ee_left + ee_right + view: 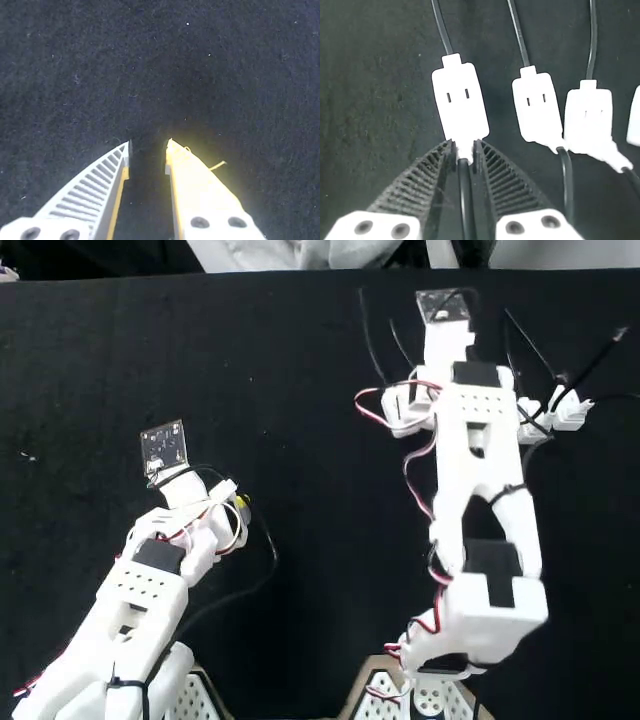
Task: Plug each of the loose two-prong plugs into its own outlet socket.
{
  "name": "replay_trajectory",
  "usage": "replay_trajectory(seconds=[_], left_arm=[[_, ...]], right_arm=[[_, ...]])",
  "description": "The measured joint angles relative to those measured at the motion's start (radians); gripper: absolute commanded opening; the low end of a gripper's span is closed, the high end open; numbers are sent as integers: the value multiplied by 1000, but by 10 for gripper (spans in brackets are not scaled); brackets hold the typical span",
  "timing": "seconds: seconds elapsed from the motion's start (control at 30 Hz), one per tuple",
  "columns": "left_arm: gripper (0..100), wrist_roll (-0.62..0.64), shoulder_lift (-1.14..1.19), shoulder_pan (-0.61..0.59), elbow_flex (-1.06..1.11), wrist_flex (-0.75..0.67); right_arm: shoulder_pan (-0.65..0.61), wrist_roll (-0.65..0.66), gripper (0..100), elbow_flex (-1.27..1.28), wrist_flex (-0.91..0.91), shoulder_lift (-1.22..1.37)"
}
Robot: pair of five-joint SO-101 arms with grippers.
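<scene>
Right gripper [464, 145] is clamped on a white two-prong plug [465, 153], and its black cord [464, 192] trails back between the fingers. The plug sits against the end of a white outlet socket [460, 107]. Just beside it lie a second socket [536, 112] and a third socket [587, 120], each with a cord at its near end. Left gripper [147, 143] hangs over the black tablecloth [100, 60], jaws slightly apart, nothing between them.

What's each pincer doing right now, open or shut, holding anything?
Left pincer: open, holding nothing.
Right pincer: shut on a white plug.
</scene>
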Motion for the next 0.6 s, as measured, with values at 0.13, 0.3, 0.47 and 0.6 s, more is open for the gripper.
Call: replay_trajectory(seconds=[0.13, 0.3, 0.47, 0.6], left_arm=[[130, 0, 0, 0, 0, 0], [130, 0, 0, 0, 0, 0], [130, 0, 0, 0, 0, 0], [130, 0, 0, 0, 0, 0]], right_arm=[[0, -71, 11, -91, 46, 92], [0, -106, 11, -201, 106, 193], [2, -106, 15, -282, 132, 264], [18, -106, 63, -316, 132, 298]])
